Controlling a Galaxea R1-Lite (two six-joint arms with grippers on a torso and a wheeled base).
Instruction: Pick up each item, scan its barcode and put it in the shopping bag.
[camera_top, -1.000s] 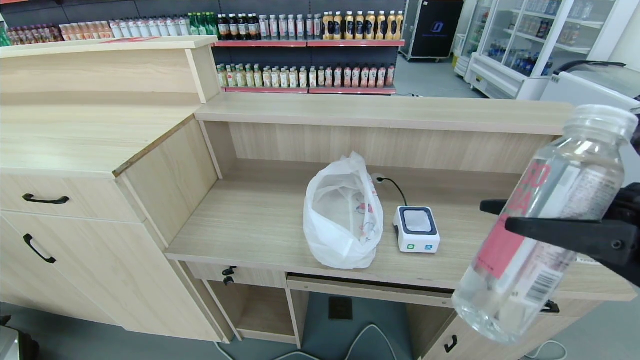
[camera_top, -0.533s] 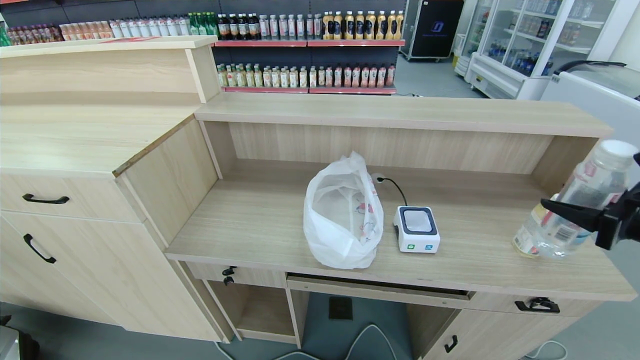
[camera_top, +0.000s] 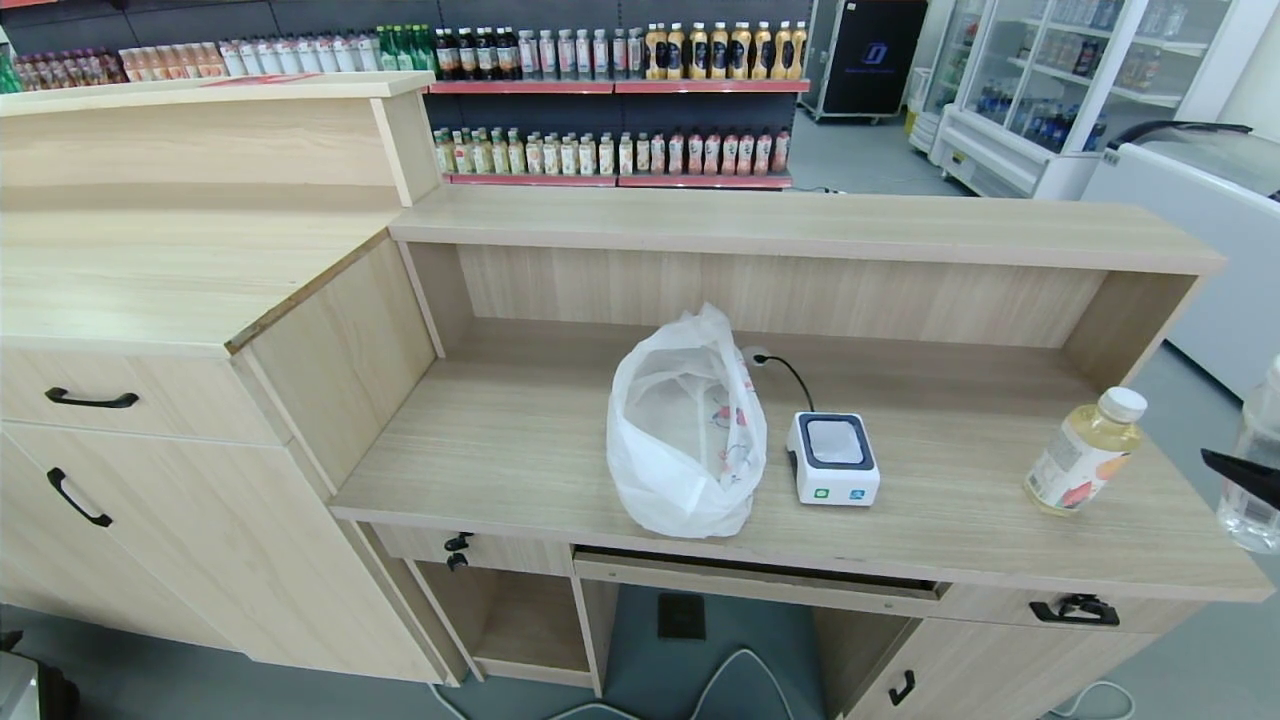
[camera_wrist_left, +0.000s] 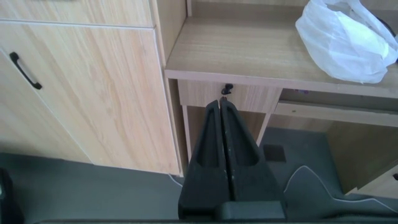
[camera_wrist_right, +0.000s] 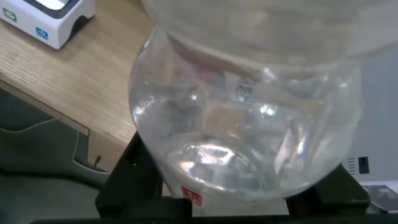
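A white plastic shopping bag (camera_top: 686, 440) stands open in the middle of the counter, with the white barcode scanner (camera_top: 833, 458) just to its right. A bottle of yellow drink (camera_top: 1085, 452) stands upright near the counter's right end. My right gripper (camera_wrist_right: 233, 196) is shut on a clear bottle (camera_wrist_right: 249, 124); in the head view that clear bottle (camera_top: 1255, 480) is at the right edge, past the yellow one, with one black finger (camera_top: 1240, 474) across it. My left gripper (camera_wrist_left: 221, 107) is shut and empty, low in front of the counter's left part.
A raised back ledge (camera_top: 800, 225) runs along the counter. A taller cabinet with drawers (camera_top: 130, 400) stands to the left. A cable (camera_top: 790, 372) leads from the scanner to the back. Bare counter (camera_top: 500, 440) lies left of the bag.
The right gripper has carried the clear bottle from close before the camera out to the far right edge and lower. The yellow bottle behind it has come into sight.
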